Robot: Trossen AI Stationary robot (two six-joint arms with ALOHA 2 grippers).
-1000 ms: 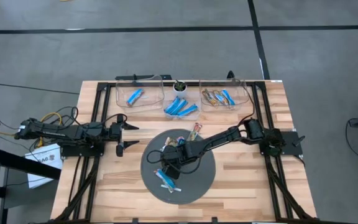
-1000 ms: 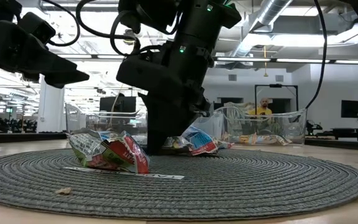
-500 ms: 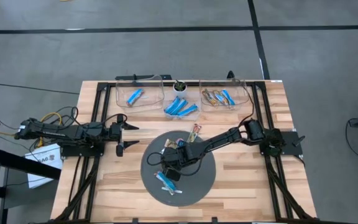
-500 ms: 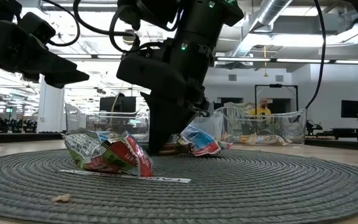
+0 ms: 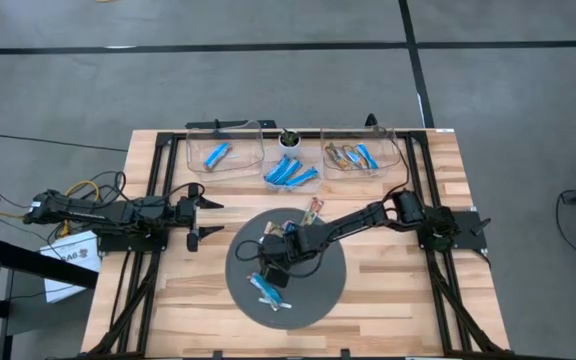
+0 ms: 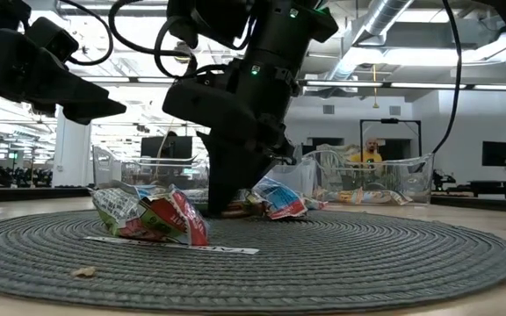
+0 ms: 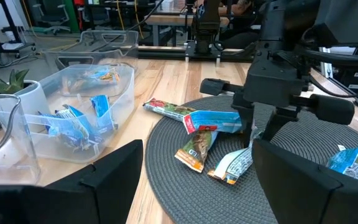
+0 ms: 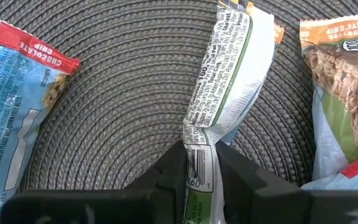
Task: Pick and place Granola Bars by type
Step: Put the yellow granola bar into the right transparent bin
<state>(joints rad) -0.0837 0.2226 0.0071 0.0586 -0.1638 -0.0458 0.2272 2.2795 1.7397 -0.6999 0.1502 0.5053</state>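
Observation:
Several foil-wrapped granola bars lie on the round grey mat (image 5: 313,290). My right gripper (image 5: 273,262) reaches down onto the mat and is shut on a bar that shows its white printed back (image 8: 229,81) (image 7: 232,165). A blue-and-white bar (image 8: 11,93) and a tan bar (image 8: 340,74) lie flat on either side of it. Another blue bar (image 5: 266,290) lies nearer the table's near edge. In the low view a crumpled bar (image 6: 148,215) lies in front of the gripper (image 6: 227,206). My left gripper (image 5: 211,219) waits open at the table's left. My right gripper pinches the white-backed bar between its two fingers at one end of the wrapper, by the barcode (image 8: 197,165). The fingers come from above, pointing down, and lie along the bar. The wrapper is squeezed narrow just beyond them, and the rest of it lies on the mat.
Along the far edge stand clear bins: one with a blue bar (image 5: 218,155), one with tan and blue bars (image 5: 353,155). Between them lie several blue bars (image 5: 290,172) and a small potted plant (image 5: 290,137). Black frame rails run down both sides. A person shows in the room beyond (image 6: 372,154).
My right gripper has stayed low on the mat, tipping slightly and coming back. The bars and the crumb in front of it have shifted a little toward the near edge and returned.

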